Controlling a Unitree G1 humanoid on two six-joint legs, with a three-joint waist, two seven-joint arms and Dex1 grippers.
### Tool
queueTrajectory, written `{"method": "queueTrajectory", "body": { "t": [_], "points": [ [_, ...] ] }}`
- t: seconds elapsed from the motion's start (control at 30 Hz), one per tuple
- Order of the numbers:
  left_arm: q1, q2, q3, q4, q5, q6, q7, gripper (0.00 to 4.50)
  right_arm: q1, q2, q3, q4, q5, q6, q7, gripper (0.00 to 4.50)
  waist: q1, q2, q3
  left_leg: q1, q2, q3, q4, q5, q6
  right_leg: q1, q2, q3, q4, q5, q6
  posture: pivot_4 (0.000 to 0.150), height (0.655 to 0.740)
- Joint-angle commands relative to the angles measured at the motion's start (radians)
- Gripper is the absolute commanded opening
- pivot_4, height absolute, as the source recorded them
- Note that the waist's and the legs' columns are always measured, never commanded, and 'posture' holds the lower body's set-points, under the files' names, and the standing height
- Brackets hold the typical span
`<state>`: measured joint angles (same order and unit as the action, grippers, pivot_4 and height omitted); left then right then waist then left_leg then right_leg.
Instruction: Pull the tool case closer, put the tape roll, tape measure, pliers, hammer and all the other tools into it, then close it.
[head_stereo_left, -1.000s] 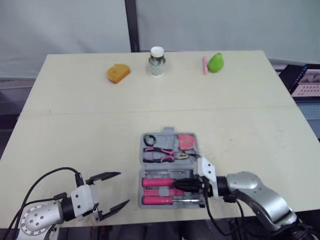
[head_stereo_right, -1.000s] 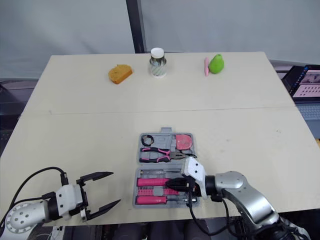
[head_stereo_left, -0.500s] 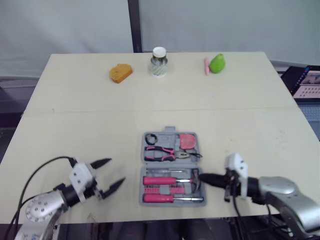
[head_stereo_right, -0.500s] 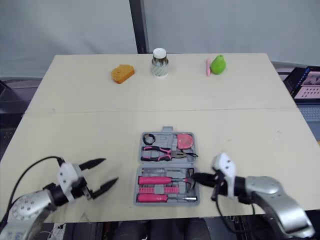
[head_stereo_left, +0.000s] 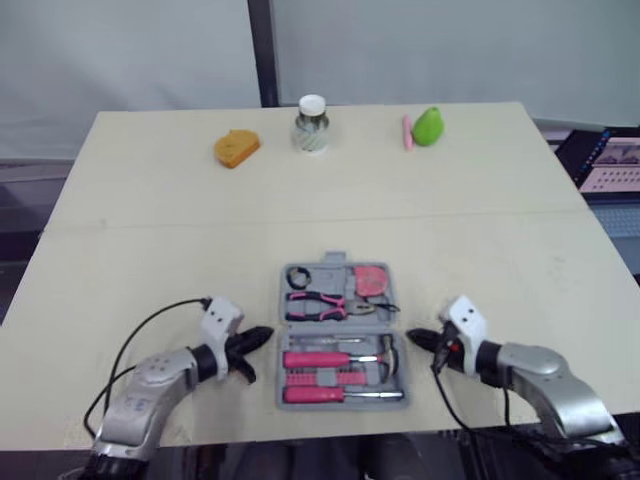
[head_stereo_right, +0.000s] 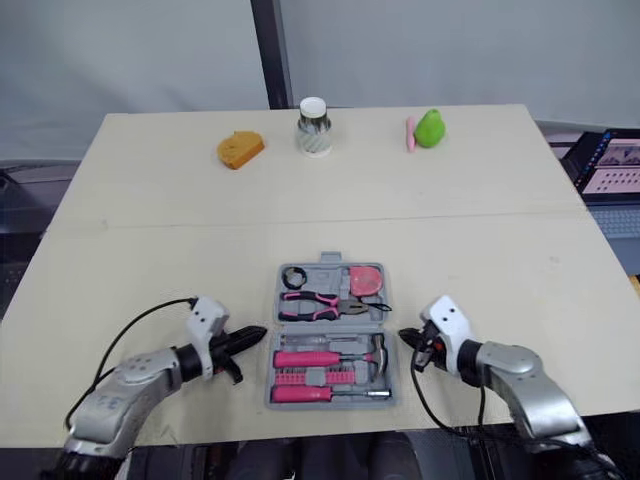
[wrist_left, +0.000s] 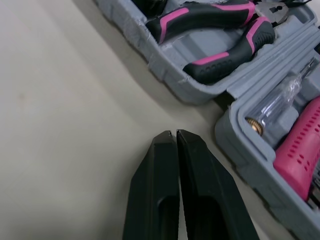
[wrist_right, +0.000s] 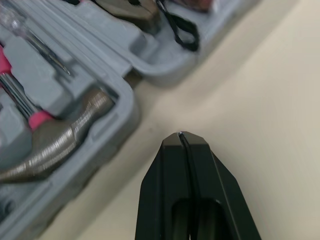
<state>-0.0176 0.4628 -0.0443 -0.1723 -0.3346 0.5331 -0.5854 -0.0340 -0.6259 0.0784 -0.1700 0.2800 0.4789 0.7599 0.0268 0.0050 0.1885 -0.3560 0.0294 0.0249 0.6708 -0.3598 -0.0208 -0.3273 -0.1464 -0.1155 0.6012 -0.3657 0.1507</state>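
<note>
The grey tool case (head_stereo_left: 396, 308) lies open and flat near the table's front edge. Its far half holds the pink-and-black pliers (head_stereo_left: 318, 305), a black tape roll (head_stereo_left: 299, 278) and a pink tape measure (head_stereo_left: 374, 282). Its near half holds the pink-handled hammer (head_stereo_left: 345, 359) and a screwdriver (head_stereo_left: 340, 395). My left gripper (head_stereo_left: 262, 337) is shut and empty, tips just left of the case (wrist_left: 200, 80). My right gripper (head_stereo_left: 416, 338) is shut and empty, just right of the case (wrist_right: 105, 145), near the hammer head (wrist_right: 55, 140).
At the table's far edge stand an orange piece like a bread slice (head_stereo_left: 236, 148), a white-capped jar (head_stereo_left: 312, 124), and a green pear with a pink stick beside it (head_stereo_left: 427, 127). A laptop (head_stereo_left: 610, 165) sits off the table to the right.
The left gripper closed and moved right up to the case's left side. The right gripper drew out of the case's near half to its right side. The hammer now lies in the case.
</note>
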Motion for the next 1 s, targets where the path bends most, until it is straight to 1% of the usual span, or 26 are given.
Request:
{"method": "queueTrajectory", "body": {
  "t": [0.03,0.3,0.5,0.7,1.0],
  "points": [
    [-0.011,-0.009,-0.038,0.017,0.013,0.008,-0.021,0.07,-0.017,0.021,0.028,0.003,-0.021,-0.013,-0.002,0.0,-0.002,0.0,0.0,0.0,0.0,0.0,0.001,0.0,0.0,0.0,0.0,0.0,0.001,0.0,0.0,0.15,0.74],
    [-0.016,-0.036,-0.055,-0.003,0.001,0.029,-0.031,0.07,-0.044,0.072,0.076,-0.02,-0.041,0.013,0.004,0.0,-0.003,0.0,0.0,0.0,0.0,0.0,0.003,0.0,0.0,0.0,0.0,0.001,0.003,0.0,0.0,0.15,0.74],
    [0.046,0.0,-0.079,-0.07,-0.008,0.078,-0.063,0.07,-0.003,0.065,0.123,-0.095,-0.034,0.047,0.043,0.0,-0.005,0.0,-0.001,0.0,0.0,0.0,0.002,0.0,0.0,0.0,0.0,0.001,0.003,0.0,0.0,0.15,0.74],
    [0.107,0.048,-0.058,-0.126,-0.016,0.105,-0.077,0.07,0.013,0.07,0.133,-0.125,-0.031,0.074,0.038,0.0,-0.005,0.0,-0.001,0.001,0.0,0.001,0.002,0.0,0.0,0.0,0.0,0.003,0.003,0.0,0.0,0.15,0.74],
    [0.143,0.058,-0.05,-0.146,-0.014,0.114,-0.073,0.07,0.024,0.065,0.148,-0.122,-0.041,0.07,0.047,0.0,-0.005,0.0,-0.001,0.002,0.0,0.001,0.001,0.0,0.0,0.0,0.0,0.003,0.003,0.0,0.0,0.15,0.74]
  ]
}}
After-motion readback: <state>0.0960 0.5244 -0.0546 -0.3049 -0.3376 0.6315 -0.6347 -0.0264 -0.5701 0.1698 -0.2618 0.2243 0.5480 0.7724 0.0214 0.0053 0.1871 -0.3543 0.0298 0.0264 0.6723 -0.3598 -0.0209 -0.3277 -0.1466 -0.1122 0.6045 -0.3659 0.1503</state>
